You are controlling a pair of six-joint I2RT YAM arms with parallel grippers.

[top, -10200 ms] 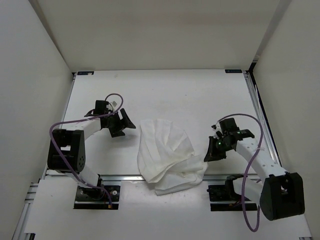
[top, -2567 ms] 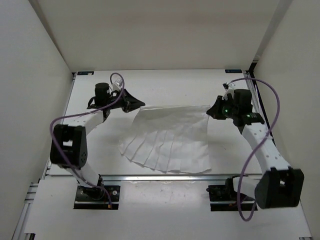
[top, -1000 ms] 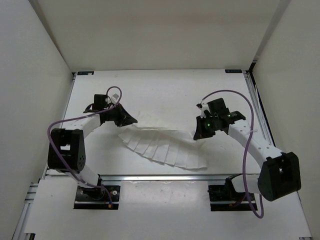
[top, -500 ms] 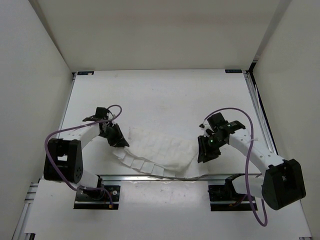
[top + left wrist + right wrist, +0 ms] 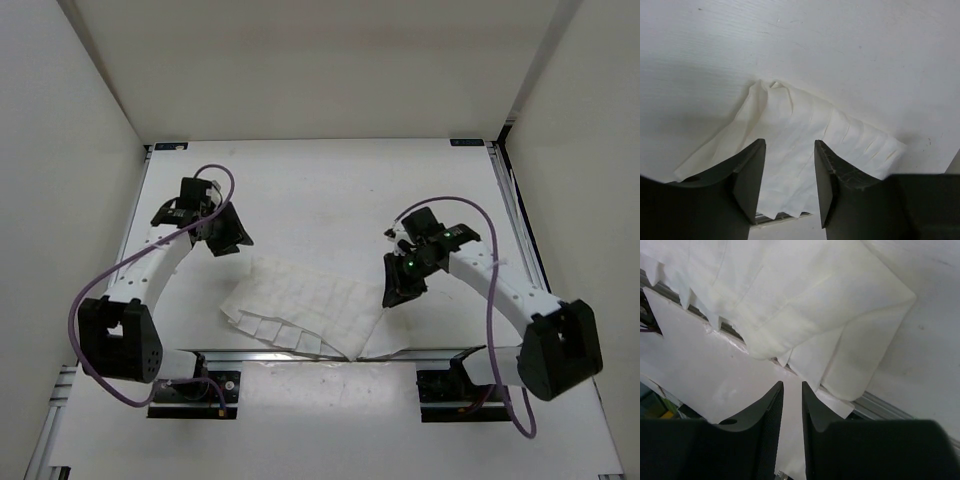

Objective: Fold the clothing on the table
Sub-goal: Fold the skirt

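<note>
Where the worktop [image 5: 330,185] meets its near rail [image 5: 430,351], the clothing [image 5: 305,312] lies flat as a folded band, long side running left to right, with the pleats showing as a row of small square tabs along the near edge. The near edge reaches the rail, and in the right wrist view part of the cloth [image 5: 805,300] hangs over it toward the white board in front. The right end is a smooth, doubled layer with a squared corner. The left end is narrower and bunches to a small crumpled peak, seen from the left wrist [image 5: 772,92]. The left gripper [image 5: 232,245] hangs above bare worktop, beyond the cloth's far left corner and apart from it. Its fingers [image 5: 752,172] stand well apart, with nothing between them and only cloth and worktop visible through the gap. The right gripper [image 5: 393,296] sits just beside the cloth's right end, pointing down toward the near edge. Its fingers [image 5: 771,425] are parted by only a narrow slit and hold nothing; the white board shows through the slit. From above, I cannot tell whether its tips touch the cloth. Both arms bend inward from their bases, each with a purple cable [image 5: 100,285] looping alongside. The far half of the worktop is plain white with faint scuffs.
</note>
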